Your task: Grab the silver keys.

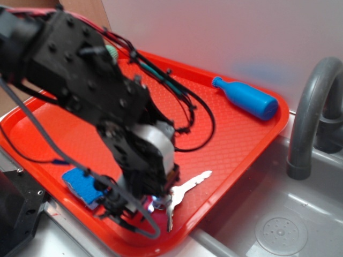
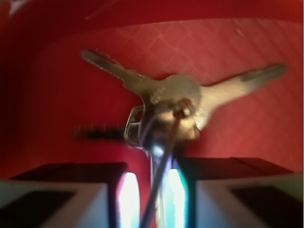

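I see the gripper (image 2: 151,192) fingers nearly together, closing around the wire ring of the silver keys (image 2: 173,95), which lie just ahead of the fingertips on the red tray (image 1: 236,134); the bunch is light, stiff and slippery, so I aim for the ring; the blades fan away to both sides.

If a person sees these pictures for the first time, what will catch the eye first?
First the big black robot arm filling the left of the exterior view, reaching down over the bright red tray. At its tip, near the tray's front edge, the pincer closes around the shiny silver keys. A blue bottle lies at the far right corner.
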`<state>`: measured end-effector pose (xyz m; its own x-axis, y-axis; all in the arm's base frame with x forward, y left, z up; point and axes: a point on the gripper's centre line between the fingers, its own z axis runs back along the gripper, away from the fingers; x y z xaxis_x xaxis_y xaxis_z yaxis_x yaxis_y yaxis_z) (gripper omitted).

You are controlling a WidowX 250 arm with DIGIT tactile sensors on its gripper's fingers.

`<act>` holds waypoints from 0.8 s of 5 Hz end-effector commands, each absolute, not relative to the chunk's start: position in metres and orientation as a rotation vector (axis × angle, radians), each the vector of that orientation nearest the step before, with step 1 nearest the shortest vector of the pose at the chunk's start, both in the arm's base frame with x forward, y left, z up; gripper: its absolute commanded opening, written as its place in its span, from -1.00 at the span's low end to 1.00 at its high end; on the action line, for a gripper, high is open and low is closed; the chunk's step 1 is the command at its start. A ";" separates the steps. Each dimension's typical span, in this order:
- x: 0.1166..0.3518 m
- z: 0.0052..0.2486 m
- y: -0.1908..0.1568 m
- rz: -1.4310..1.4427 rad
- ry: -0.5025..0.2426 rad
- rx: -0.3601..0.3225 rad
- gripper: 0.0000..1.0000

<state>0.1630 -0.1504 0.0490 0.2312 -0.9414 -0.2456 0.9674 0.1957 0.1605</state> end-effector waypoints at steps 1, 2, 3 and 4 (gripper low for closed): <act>0.164 0.094 -0.135 -1.182 -0.003 0.262 -1.00; 0.169 0.105 -0.129 -1.113 -0.051 0.242 -1.00; 0.170 0.119 -0.118 -0.933 -0.011 0.228 -1.00; 0.164 0.154 -0.092 -0.694 0.092 0.168 -1.00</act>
<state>0.1750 -0.0932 0.1458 0.7480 -0.6325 -0.2011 0.6596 0.7419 0.1202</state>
